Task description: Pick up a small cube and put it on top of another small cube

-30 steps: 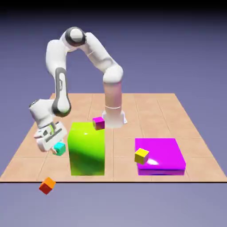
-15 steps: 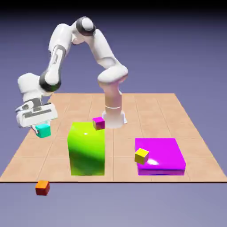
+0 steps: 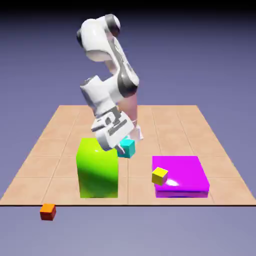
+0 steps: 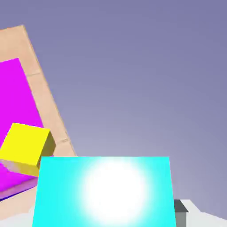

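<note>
- The end effector [image 3: 127, 144] is pinching the turquoise cube [image 3: 127, 148] between its fingers, and the hand view is showing the cube's bright face filling the space between them.
- The turquoise cube is hanging just beside the green block [image 3: 98, 168], by its upper right edge in the exterior view; whether the two are touching, I cannot tell.
- The robot arm [image 3: 102, 97] is bending down from the far side, with its hand tilting above the block's far right part and partly covering its top in the exterior view.
- The yellow cube [image 3: 159, 176] is sitting on the magenta slab [image 3: 185, 175], at the slab's left side in the exterior view. It is standing well apart from the turquoise cube.
- The slab is lying flat on the near right part of the worktop [image 3: 140, 122], while the green block is standing upright on the near left part.
- The orange cube [image 3: 48, 212] is showing at the exterior view's near left, past the worktop's near edge; what it is resting on, I cannot tell.
</note>
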`<state>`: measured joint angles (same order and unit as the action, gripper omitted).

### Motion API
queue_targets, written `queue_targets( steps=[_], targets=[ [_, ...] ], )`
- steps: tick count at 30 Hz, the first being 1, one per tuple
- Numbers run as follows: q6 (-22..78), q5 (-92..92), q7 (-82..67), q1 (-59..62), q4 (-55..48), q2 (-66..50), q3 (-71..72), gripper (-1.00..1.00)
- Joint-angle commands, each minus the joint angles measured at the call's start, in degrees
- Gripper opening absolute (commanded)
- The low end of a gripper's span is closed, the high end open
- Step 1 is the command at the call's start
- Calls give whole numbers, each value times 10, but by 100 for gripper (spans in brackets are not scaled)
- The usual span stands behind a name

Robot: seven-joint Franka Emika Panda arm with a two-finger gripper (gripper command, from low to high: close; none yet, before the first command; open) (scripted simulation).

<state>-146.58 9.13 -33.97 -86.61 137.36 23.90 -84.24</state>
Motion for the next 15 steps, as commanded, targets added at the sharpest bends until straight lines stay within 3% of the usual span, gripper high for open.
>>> queue_targets(
  steps=[1, 7, 15],
  targets=[
    [0, -2, 7, -21, 4, -5, 5, -100],
    [16, -36, -43, -106, 27, -24, -56, -100],
    [-63, -85, -15, -272, 31, 18, -216, -100]
  ],
)
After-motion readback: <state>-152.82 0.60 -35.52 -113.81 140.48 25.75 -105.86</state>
